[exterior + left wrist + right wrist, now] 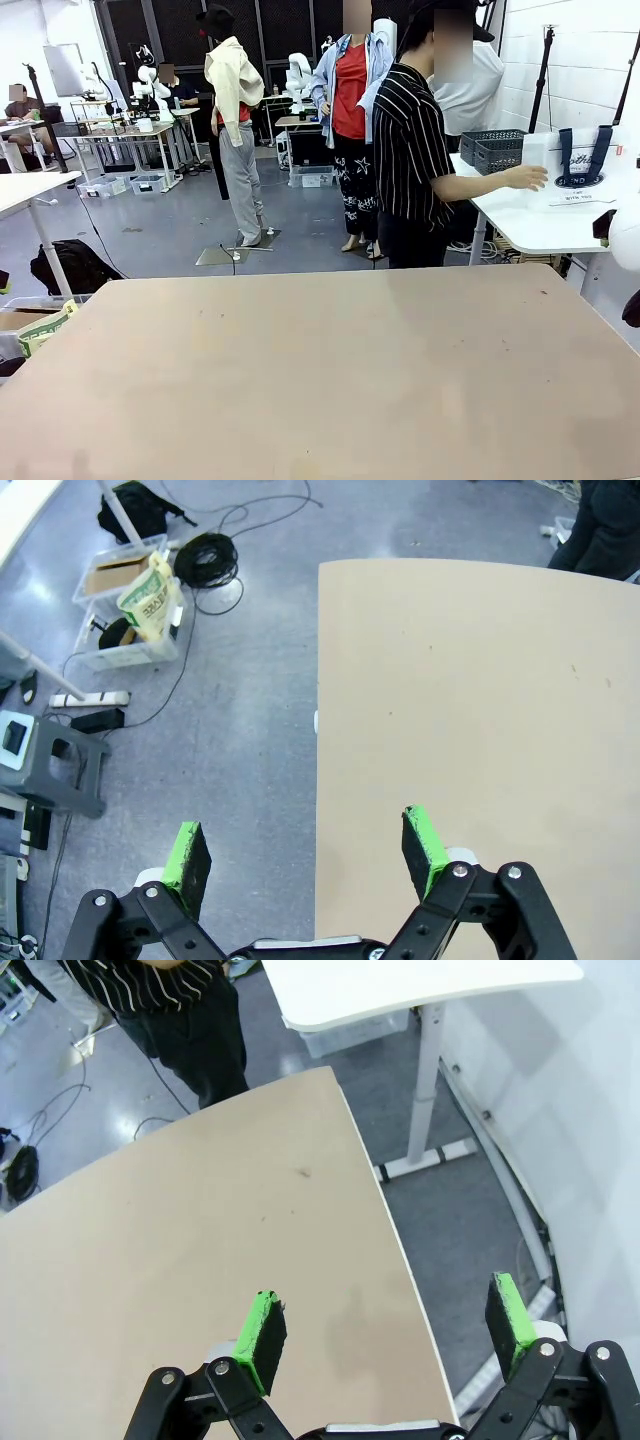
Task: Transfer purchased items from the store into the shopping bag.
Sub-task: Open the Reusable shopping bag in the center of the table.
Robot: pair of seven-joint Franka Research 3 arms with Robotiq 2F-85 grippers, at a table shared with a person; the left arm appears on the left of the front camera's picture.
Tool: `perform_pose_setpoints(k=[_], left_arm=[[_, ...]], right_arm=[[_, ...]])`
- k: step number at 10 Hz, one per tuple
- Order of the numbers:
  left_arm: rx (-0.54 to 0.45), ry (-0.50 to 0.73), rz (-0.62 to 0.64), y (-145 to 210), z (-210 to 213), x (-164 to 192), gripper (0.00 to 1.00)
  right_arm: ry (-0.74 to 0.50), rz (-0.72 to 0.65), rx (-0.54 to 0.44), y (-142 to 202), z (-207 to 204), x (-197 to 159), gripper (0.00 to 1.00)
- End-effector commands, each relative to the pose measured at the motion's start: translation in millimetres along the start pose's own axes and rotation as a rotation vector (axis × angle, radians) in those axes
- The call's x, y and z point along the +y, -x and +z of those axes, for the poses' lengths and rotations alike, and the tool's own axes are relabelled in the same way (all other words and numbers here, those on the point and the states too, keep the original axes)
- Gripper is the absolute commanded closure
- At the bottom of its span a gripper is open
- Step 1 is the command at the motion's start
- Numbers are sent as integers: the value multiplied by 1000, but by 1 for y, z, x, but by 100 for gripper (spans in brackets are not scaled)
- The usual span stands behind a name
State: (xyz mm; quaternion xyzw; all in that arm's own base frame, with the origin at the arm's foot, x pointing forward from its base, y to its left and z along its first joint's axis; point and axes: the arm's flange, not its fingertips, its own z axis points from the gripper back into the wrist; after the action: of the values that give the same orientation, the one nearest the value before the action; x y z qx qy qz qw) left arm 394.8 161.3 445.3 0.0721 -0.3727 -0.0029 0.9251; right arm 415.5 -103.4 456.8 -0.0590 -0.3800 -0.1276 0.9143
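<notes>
- Left gripper (300, 825) and right gripper (383, 1292) gape wide, holding nothing.
- Person's hand (527, 178), open and empty, rests beside the shopping bag (585, 165), near the dark basket (492, 150).

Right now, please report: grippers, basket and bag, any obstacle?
Left gripper open, right gripper open, both holding nothing. Basket and shopping bag on the white side table. Person's hand at the bag's edge.

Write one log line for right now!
left end effector: open | right end effector: open | dark grey lattice plastic basket, translucent whitish plastic bag: on white side table | person's hand: near bag
</notes>
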Motion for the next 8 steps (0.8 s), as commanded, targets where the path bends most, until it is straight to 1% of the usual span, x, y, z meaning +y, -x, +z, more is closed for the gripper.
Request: perform_pose_setpoints(k=[1,8], left_arm=[[1,-1,-3,1,-1,2,0],[1,-1,-3,1,-1,2,0]], right_arm=[[4,12,10,0,1,0,0],[4,12,10,0,1,0,0]])
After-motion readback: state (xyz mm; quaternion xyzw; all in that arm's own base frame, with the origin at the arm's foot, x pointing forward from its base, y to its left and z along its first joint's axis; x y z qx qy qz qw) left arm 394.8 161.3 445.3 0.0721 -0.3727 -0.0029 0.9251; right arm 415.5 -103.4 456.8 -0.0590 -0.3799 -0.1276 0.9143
